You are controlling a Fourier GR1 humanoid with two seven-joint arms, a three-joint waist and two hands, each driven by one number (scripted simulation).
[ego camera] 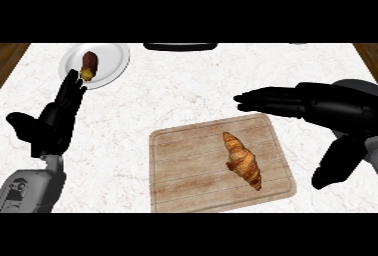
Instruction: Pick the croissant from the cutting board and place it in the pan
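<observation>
Leftmost, the left hand [55, 120] rests with fingers straight and together, tips pointing to one o'clock at a white plate [111, 62] holding a brown food item [89, 64]. Centrally, the croissant [243, 160] lies on the cutting board [184, 170]. At two o'clock from it, the right hand [310, 105] hovers, fingers extended, thumb apart.

Even, bright light covers the white marbled bench [184, 85] with no hot spots or glare. Hardly any cast shadow shows: the croissant [244, 160] and the cutting board [184, 170] lie almost shadowless, and the plate [111, 55] at eleven o'clock likewise. The black right robot hand [295, 102] at three o'clock reads as a dark mass, its surface detail mostly lost. Edges stay straight, without bending.
</observation>
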